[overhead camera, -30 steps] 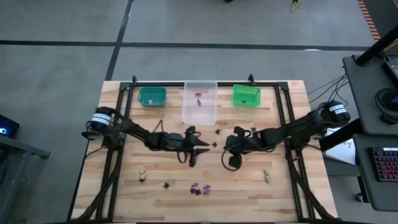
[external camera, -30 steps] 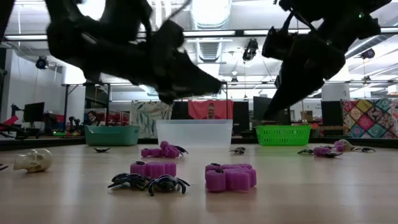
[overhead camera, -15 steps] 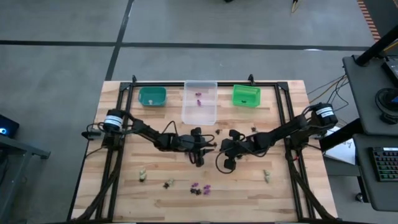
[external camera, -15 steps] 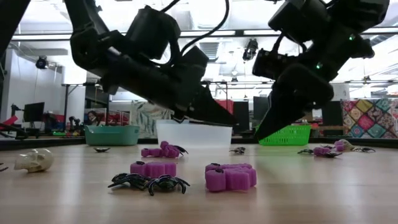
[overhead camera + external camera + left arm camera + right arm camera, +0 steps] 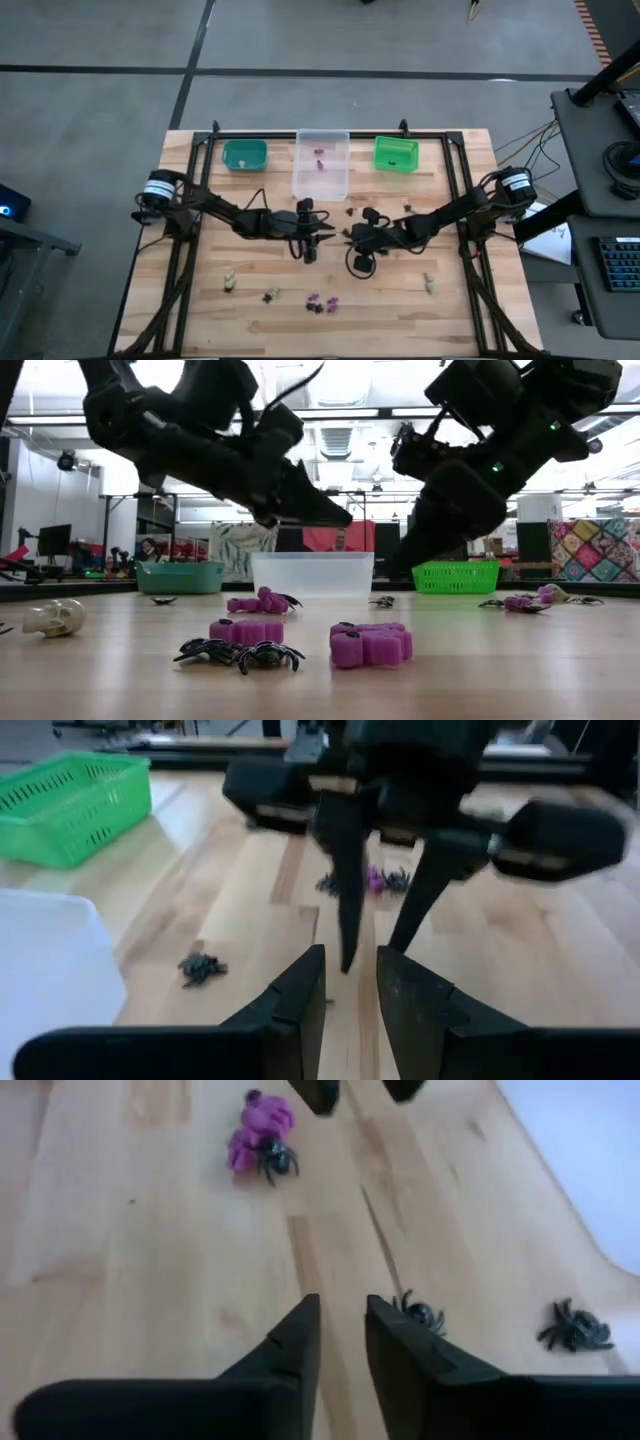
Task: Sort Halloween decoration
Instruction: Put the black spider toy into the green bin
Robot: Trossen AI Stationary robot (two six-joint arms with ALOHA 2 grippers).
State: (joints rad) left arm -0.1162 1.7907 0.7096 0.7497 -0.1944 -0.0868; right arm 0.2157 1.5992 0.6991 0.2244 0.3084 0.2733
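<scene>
I have both grippers hovering mid-bench, left gripper point(image 5: 310, 256) and right gripper point(image 5: 349, 232), jaws slightly parted and empty. Halloween decoration point(image 5: 321, 302) lies scattered over the bench point(image 5: 200, 300); some sits in the clear bin point(image 5: 321, 165).

Three bins are standing along the upper middle of the high view: one teal bin point(image 5: 245, 155), one clear bin point(image 5: 321, 165) and one green bin point(image 5: 396, 154). Two arms are reaching in from left and right. In the low view's foreground, two purple trinkets point(image 5: 370, 645), one pair of black spiders point(image 5: 240, 655) and one pale skull point(image 5: 53, 618) are lying.
</scene>
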